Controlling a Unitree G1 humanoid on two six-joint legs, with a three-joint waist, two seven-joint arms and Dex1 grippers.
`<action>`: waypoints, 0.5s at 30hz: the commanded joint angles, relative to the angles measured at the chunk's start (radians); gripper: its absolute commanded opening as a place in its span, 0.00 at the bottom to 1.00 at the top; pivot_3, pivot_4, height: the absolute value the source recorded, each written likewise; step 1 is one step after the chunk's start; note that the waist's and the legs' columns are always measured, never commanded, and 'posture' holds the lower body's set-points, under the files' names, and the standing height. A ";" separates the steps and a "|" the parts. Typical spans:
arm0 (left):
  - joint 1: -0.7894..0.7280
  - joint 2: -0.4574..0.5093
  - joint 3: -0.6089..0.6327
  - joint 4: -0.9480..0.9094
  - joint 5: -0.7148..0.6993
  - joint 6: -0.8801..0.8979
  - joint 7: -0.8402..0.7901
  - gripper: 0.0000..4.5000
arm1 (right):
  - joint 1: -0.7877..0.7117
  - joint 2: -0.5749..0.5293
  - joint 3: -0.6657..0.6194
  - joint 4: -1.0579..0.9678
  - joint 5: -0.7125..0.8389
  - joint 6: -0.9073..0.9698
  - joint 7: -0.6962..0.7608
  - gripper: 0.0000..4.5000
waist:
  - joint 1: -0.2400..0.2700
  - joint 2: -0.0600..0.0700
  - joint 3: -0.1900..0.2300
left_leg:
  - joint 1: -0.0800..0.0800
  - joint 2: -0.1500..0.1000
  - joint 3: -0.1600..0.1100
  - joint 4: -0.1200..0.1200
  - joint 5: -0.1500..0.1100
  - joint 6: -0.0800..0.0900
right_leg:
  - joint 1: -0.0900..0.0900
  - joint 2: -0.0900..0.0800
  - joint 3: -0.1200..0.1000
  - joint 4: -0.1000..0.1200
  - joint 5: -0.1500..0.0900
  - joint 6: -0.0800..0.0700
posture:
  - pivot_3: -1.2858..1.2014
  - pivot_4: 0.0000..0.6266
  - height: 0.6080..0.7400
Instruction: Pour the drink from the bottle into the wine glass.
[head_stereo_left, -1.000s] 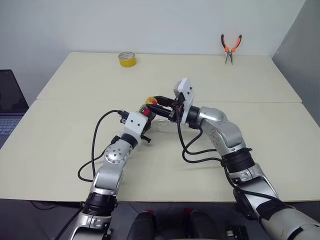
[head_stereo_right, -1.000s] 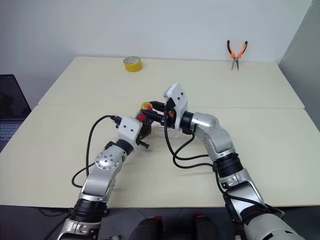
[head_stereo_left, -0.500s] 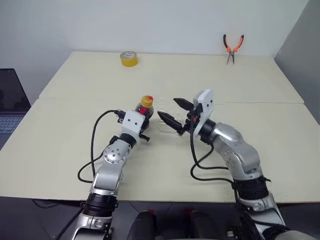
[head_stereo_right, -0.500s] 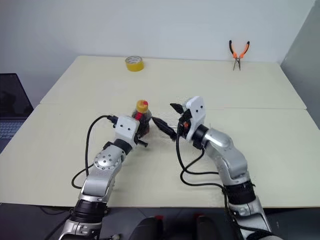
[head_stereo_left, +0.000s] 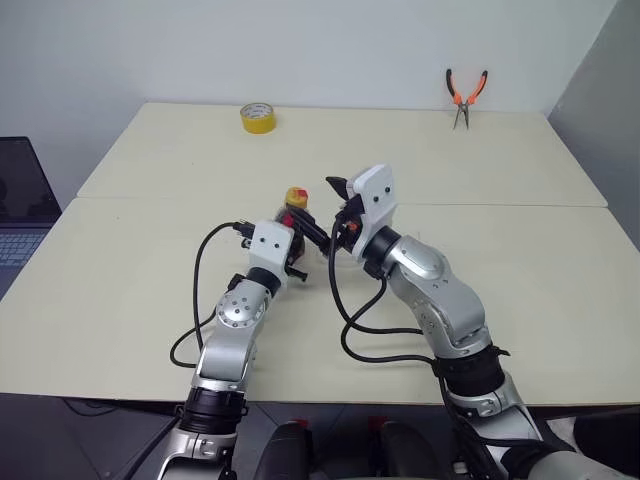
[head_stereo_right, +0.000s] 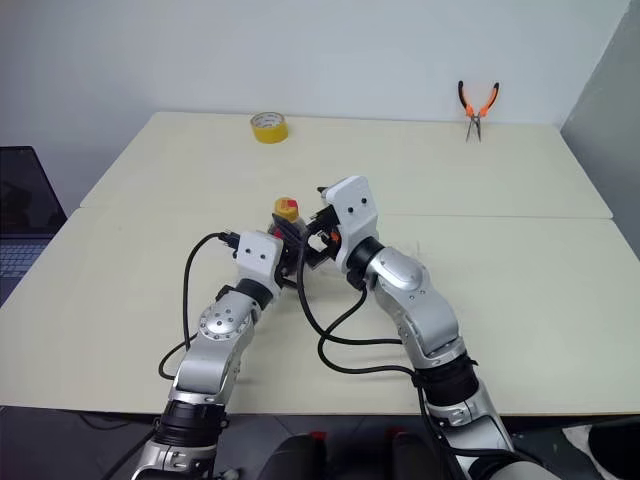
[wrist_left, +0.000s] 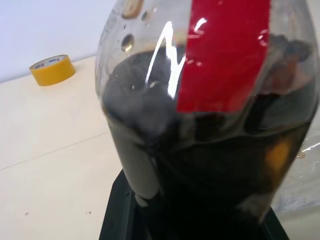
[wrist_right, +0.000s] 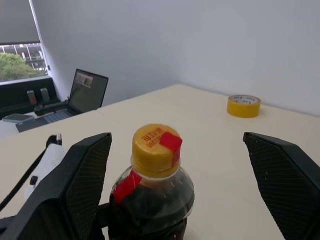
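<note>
Two tools, left tool (head_stereo_left: 290, 262) gripping bottle (wrist_right: 152, 187), right tool (wrist_right: 180, 175) astride cap.

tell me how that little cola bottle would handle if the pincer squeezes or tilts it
The bottle is thin clear plastic, so it probably gives under a hard squeeze. Dark drink fills most of it, so it is likely heavy for its size. Its yellow cap is on, so tilting should not spill yet.
</note>
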 joint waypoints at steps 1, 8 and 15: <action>-0.015 -0.001 -0.005 -0.065 -0.003 -0.016 -0.003 0.16 | -0.031 -0.002 0.012 -0.016 -0.016 -0.043 0.023 1.00 | 0.000 0.000 0.000 | 0.000 0.000 0.000 0.000 0.000 0.000 | 0.000 0.000 0.000 0.000 0.000 0.000 | 0.52 0.24 1.00; -0.011 0.002 -0.018 -0.068 -0.003 -0.024 -0.011 0.16 | -0.036 -0.004 0.003 0.031 -0.044 -0.077 0.026 1.00 | -0.001 0.000 0.000 | 0.000 0.000 0.000 0.000 0.000 0.000 | 0.000 0.000 0.000 0.000 0.000 0.000 | 0.52 0.24 1.00; -0.012 0.003 -0.014 -0.066 -0.003 -0.026 -0.014 0.16 | -0.031 -0.020 -0.039 0.053 -0.036 -0.084 0.025 1.00 | -0.001 0.000 0.000 | 0.000 0.000 0.000 0.000 0.000 0.000 | 0.000 0.000 0.000 0.000 0.000 0.000 | 0.52 0.24 1.00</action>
